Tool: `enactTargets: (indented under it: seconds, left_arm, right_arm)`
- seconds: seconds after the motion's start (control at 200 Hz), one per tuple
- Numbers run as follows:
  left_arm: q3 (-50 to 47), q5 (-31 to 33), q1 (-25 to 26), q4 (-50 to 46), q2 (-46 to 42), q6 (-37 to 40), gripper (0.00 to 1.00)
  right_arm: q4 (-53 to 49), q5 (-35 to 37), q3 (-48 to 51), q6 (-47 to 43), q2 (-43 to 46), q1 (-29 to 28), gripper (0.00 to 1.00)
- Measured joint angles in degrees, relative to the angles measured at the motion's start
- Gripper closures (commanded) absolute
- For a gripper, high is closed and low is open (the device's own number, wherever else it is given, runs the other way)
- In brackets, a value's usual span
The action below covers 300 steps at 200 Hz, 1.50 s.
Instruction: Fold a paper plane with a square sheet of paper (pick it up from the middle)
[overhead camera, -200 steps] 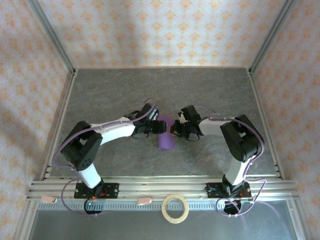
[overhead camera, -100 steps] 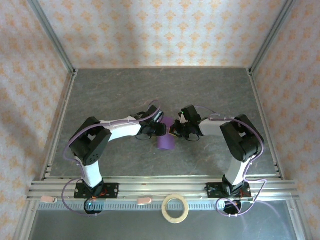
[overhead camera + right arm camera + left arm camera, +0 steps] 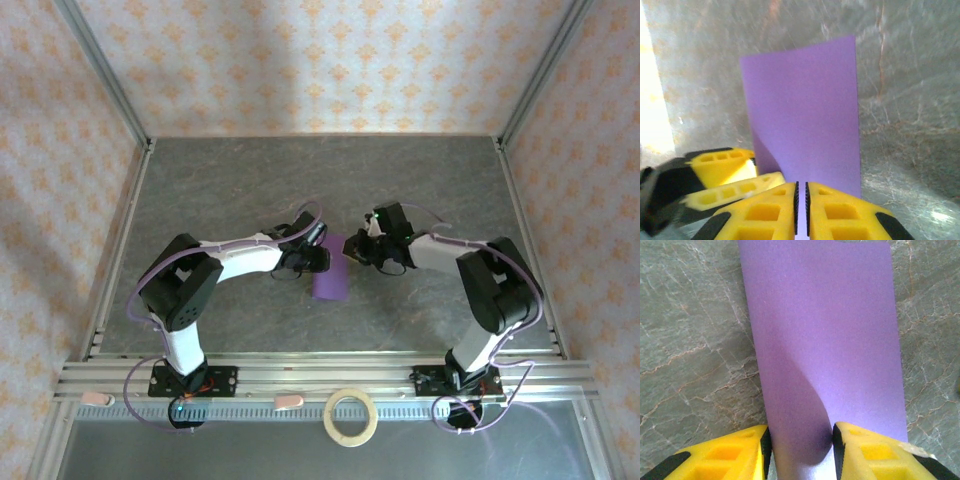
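The square sheet of paper [image 3: 332,281] is purple and lies folded over at the table's middle, one side bowed up. In the left wrist view the paper [image 3: 825,330] humps up between the yellow fingers, and my left gripper [image 3: 800,440] is part open around that hump. In the top view my left gripper [image 3: 322,258] meets the sheet's left edge. My right gripper [image 3: 355,251] sits at its far right corner. Seen from the right wrist, my right gripper [image 3: 801,200] is open by a thin slit, with the paper [image 3: 805,100] just beyond its tips.
A tan tape ring [image 3: 351,416] lies on the near shelf in front of the aluminium rail [image 3: 300,375]. Patterned walls and metal posts close in the grey stone table [image 3: 250,190]. The left gripper's fingers [image 3: 725,170] crowd in beside the right one.
My left arm came down at the sheet and its jaws narrowed onto the bowed paper. My right gripper's jaws parted slightly, and its arm shifted back and to the right.
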<state>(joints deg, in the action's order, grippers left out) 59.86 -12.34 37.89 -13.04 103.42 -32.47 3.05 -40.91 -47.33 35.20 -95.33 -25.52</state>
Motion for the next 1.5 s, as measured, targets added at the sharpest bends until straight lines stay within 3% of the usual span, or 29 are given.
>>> enactTargets:
  seconds: [0.38,1.501]
  left_arm:
    - [-0.02,0.17,-0.17,0.02,0.0,1.49,0.6]
    - [-7.43,-13.57,-7.04,9.9,-1.62,4.48,0.63]
  right_arm:
    - [1.6,-0.02,7.32,0.81,3.1,5.05,0.86]
    - [3.08,-2.01,7.76,0.98,3.26,5.86,0.86]
